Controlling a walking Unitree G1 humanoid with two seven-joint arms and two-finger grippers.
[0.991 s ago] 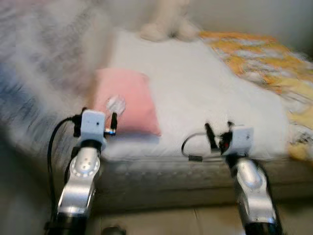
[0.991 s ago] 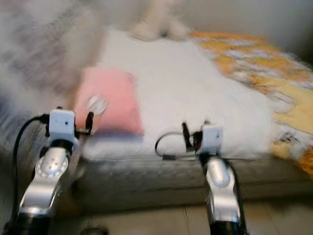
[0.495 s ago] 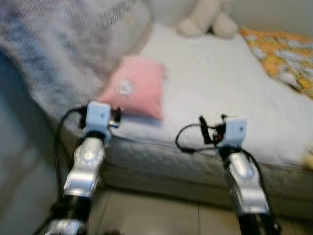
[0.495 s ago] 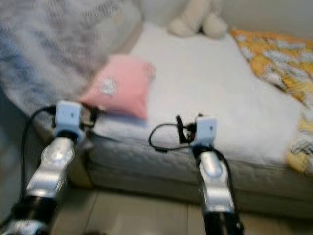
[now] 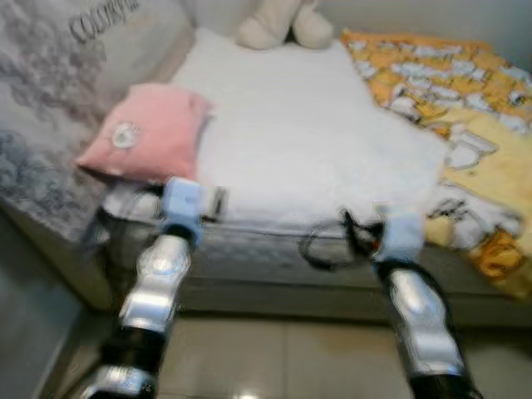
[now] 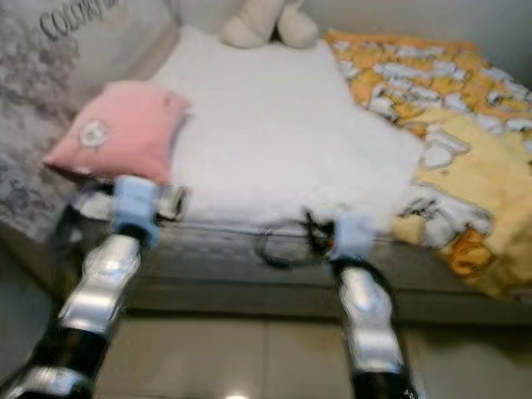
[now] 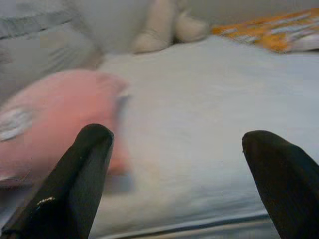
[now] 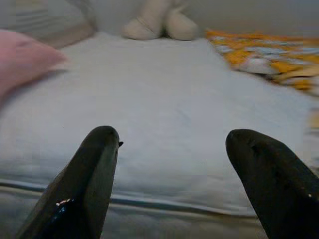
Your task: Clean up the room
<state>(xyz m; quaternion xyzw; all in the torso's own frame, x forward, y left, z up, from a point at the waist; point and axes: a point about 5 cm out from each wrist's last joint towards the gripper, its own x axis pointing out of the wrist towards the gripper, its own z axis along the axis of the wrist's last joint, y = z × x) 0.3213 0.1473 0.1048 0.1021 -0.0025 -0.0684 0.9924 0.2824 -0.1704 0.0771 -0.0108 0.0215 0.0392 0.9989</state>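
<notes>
Soft pink square pillow [image 5: 148, 138] with a small pale round emblem, lying flat on the left part of a bed with a white sheet [image 5: 307, 133], one corner reaching toward the bed's near-left edge, its long axis running from that corner up toward the bed's middle, though blur leaves the exact outline uncertain. Close to its left, a grey-and-white patterned cloth with dark lettering [image 5: 58, 75], draped along the bed's left side. Wide bare stretch of white sheet between the pillow and a rumpled yellow-and-orange patterned blanket [image 5: 465, 125], bunched on the right side and spilling over the near-right corner of the bed. At the far end, against the wall, the lower half of a cream plush toy [image 5: 283, 25], well apart from the pillow. Near edge of the mattress running across just ahead of both arms, pale tiled floor [image 5: 283, 366] below it. Left tool [image 7: 169, 174] held level at the mattress edge just in front of the pillow's near corner, fingers [image 7: 75, 179] spread wide apart, nothing between them. Right tool [image 8: 174, 174] likewise raised at the bed's edge facing the bare sheet, fingers [image 8: 84, 184] wide apart and holding nothing. Both silver arms reaching forward, roughly parallel.
</notes>
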